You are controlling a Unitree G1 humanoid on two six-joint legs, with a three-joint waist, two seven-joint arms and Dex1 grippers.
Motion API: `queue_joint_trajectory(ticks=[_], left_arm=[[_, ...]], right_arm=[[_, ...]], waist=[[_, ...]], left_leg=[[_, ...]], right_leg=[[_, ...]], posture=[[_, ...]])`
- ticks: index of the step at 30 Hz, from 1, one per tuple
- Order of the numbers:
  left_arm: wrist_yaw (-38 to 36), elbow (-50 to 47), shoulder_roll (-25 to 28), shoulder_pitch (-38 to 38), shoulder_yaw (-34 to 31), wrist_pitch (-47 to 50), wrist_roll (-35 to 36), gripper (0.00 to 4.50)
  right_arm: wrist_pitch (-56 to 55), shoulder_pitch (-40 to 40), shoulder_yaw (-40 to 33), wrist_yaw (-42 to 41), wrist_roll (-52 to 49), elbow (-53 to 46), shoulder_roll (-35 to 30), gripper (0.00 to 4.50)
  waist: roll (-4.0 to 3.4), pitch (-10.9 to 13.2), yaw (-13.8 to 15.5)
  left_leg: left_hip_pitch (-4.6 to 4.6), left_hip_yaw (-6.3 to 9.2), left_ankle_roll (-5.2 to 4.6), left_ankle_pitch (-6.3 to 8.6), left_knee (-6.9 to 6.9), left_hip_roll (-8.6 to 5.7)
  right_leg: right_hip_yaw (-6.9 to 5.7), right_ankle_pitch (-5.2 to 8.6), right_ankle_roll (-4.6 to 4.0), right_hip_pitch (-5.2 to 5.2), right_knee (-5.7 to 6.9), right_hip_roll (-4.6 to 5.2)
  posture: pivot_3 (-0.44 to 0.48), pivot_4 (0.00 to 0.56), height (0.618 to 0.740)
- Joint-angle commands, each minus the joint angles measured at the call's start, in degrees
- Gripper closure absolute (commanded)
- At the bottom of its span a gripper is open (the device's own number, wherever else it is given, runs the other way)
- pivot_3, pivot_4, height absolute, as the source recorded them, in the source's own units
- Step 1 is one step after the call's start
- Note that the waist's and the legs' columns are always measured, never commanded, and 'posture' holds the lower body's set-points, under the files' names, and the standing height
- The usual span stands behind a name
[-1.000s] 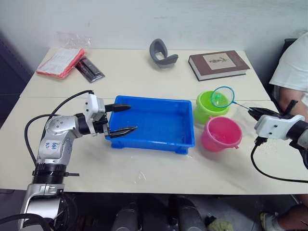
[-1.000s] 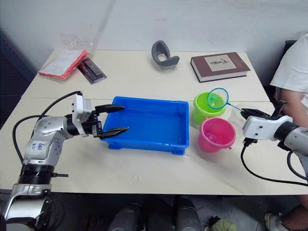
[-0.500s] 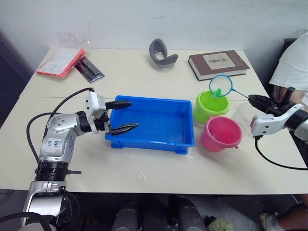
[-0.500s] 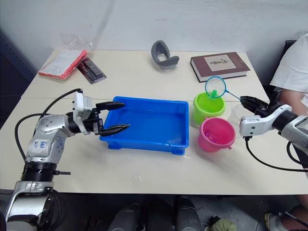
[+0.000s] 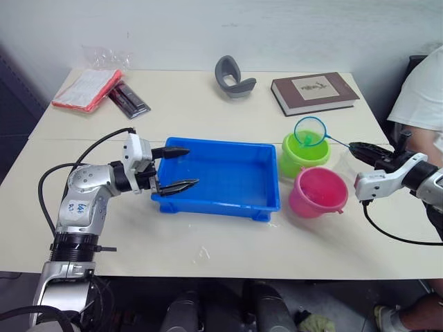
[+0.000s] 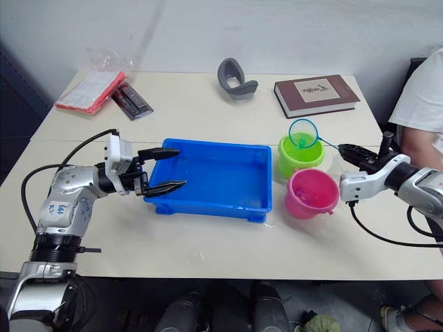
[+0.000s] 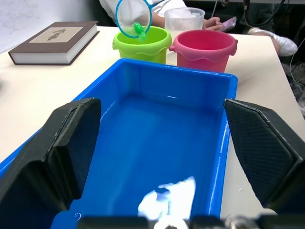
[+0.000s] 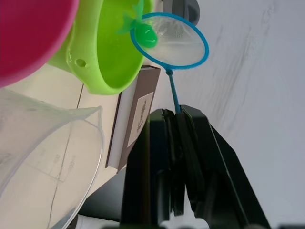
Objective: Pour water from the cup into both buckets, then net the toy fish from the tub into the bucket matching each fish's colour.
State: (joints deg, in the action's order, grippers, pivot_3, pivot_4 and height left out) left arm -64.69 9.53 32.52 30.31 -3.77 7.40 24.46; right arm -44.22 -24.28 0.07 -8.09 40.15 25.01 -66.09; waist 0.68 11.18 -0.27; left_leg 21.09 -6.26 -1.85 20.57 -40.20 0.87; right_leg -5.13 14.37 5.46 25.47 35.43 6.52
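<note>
Cream tabletop [image 5: 208, 235] is carrying everything, w/ a pale wall behind it

Nearest, at approx 8 o'clock of the scene, left gripper [image 5: 176, 168] is sitting at the left end of the blue tub [image 5: 228, 200], fingers spread wide apart, one over the tub's far-left corner & one over the near-left rim, gripping nothing. Tub is lying mid-table w/ shallow water inside; no fish can be made out in it

At 3 o'clock, right gripper [image 5: 360, 148] is reaching in from the table's right edge, fingers pinched tight on the thin handle of the net [image 8: 170, 40]. Net hoop is hanging above the green bucket [image 5: 299, 156], tilted, w/ a small green fish [image 8: 144, 34] lying in the mesh at the hoop's edge nearest the bucket

Pink bucket [image 5: 318, 193] is standing just right of the tub's near-right corner, touching or nearly touching the green bucket, which is sitting behind it at approx 11 o'clock from the pink one. Clear cup [image 7: 184, 19] is standing just right of both buckets, betw. them & the right gripper

Farther back: brown book [image 5: 315, 92] is lying flat at 1 o'clock, a grey curved object [image 5: 232, 75] is resting at 12 o'clock, & at 10–11 o'clock a red-edged packet [image 5: 86, 88] is lying beside a dark flat item [image 5: 129, 99]. At far right a person in a white top [image 5: 422, 90] is sitting by the table edge
</note>
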Motion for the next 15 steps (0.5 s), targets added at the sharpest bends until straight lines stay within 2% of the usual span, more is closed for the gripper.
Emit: queue_joint_trajectory(ticks=[1,4,8,11,15], left_arm=[[0.4,-2.0,-0.5,0.6,-0.2,-0.2,0.5,0.09],[0.4,-1.8,-0.8,0.9,0.0,-0.3,0.4,0.09],[0.2,-1.4,-0.9,1.2,0.0,-0.5,0.3,0.09],[0.1,-1.0,-0.9,1.4,0.0,-0.7,0.2,0.09],[0.4,-1.3,-0.9,0.9,-0.2,-0.7,0.3,0.09]], right_arm=[[-2.7,0.5,-1.0,3.1,-0.3,-1.4,-2.3,4.5],[-0.3,-0.5,-2.0,6.1,0.7,0.6,-3.0,4.5],[-4.3,0.7,0.2,7.1,2.0,1.2,-4.4,4.5],[-3.0,0.3,-0.5,8.7,2.1,3.0,-5.0,4.5],[-5.2,2.5,-0.7,11.6,3.7,0.8,-6.0,4.5]], waist=[[0.0,0.0,0.0],[0.0,0.0,-0.1],[0.0,0.0,-0.1],[0.0,0.0,-0.2],[0.0,0.0,-0.2]], left_leg=[[0.01,0.0,0.0,0.0,0.0,0.0],[0.0,0.01,0.02,-0.01,0.0,0.01],[-0.02,-0.01,0.03,-0.01,0.01,0.01],[-0.01,-0.01,0.04,-0.02,0.0,0.02],[-0.02,-0.02,0.04,-0.03,0.01,0.02]], right_leg=[[0.0,0.0,0.0,0.0,0.0,0.0],[0.0,0.0,0.0,0.0,0.0,-0.02],[0.02,0.0,0.0,0.0,0.01,-0.01],[0.02,0.0,0.0,0.0,0.01,-0.03],[0.03,0.0,0.0,0.0,0.01,-0.03]], posture=[[0.0,0.15,0.74],[0.0,0.15,0.74],[0.0,0.15,0.74],[0.0,0.15,0.74],[0.0,0.15,0.74]])
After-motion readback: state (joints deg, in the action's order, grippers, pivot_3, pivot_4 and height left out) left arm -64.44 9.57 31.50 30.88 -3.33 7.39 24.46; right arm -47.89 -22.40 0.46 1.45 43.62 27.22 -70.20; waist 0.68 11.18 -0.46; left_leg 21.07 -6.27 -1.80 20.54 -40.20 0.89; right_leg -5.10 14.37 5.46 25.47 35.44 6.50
